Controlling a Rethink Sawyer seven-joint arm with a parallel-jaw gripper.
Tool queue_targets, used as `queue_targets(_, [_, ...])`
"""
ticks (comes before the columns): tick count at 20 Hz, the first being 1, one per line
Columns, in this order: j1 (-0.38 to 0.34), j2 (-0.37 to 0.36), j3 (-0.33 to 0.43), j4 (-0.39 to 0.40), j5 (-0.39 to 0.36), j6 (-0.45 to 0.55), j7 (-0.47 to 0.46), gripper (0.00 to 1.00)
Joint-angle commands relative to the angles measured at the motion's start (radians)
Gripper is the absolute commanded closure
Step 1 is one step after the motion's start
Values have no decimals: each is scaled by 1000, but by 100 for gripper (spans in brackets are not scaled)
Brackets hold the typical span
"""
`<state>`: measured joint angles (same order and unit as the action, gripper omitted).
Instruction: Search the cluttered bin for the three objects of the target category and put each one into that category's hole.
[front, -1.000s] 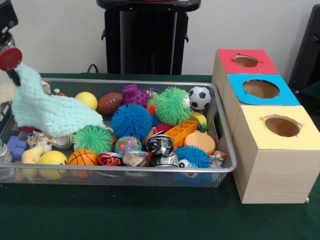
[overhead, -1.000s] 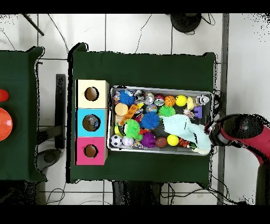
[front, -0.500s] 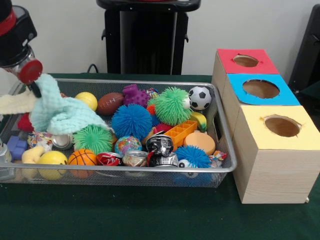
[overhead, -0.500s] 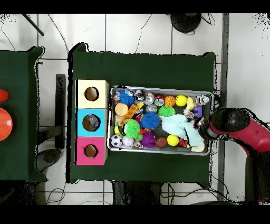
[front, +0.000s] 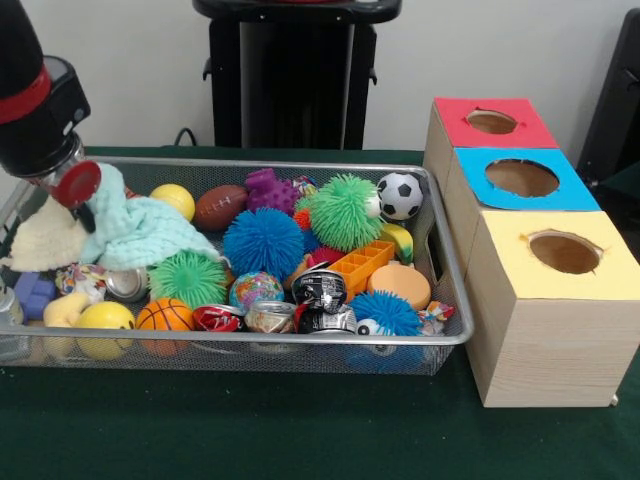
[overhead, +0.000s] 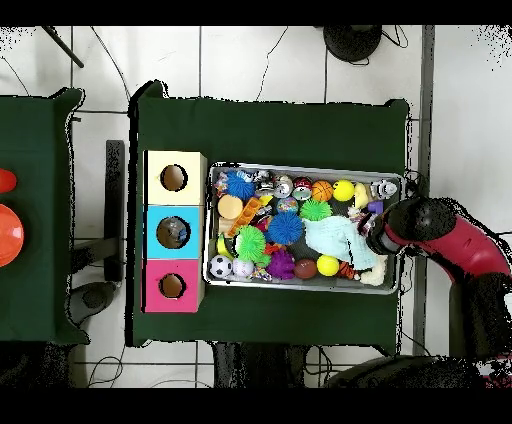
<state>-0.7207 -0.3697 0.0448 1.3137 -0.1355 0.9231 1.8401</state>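
The wire mesh bin (front: 300, 338) (overhead: 300, 167) is packed with toys. My gripper (front: 86, 206) (overhead: 376, 240) is low at the bin's left end in the front view, shut on a mint knitted cloth (front: 140, 235) (overhead: 336, 238). The cloth peaks at the gripper and drapes down over the toys. A cream cloth (front: 45, 245) (overhead: 378, 271) lies beside it against the bin's end. A little way off are a green spiky ball (front: 185, 277), a blue spiky ball (front: 262, 242), a football (front: 220, 205) and a yellow ball (front: 173, 198). The fingertips are buried in cloth.
Three wooden boxes with holes stand by the bin's other end: red (front: 455, 115) (overhead: 155, 287), blue (front: 470, 165) (overhead: 155, 232), yellow (front: 520, 300) (overhead: 173, 160). Also in the bin are a soccer ball (front: 400, 195), a basketball (front: 163, 315), crushed cans (front: 320, 290) and an orange grid toy (front: 360, 265).
The gripper has come down and in over the bin's end with the mint cloth. The cloth, hanging spread out a second ago, now lies bunched on the toys.
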Motion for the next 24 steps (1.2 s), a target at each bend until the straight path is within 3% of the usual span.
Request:
queue_targets(1, [27,78,80,-56,28,-82,72,100])
queue_targets(5, [24,82,85,-66,6,-101,28,100])
queue_targets(6, [22,78,87,-58,10,-101,25,0])
queue_targets(9, [36,51,70,-52,18,-41,41,0])
queue_targets(13, [97,-41,-22,-35,-11,30,110,0])
queue_targets(24, [140,-168,-80,65,42,87,145,0])
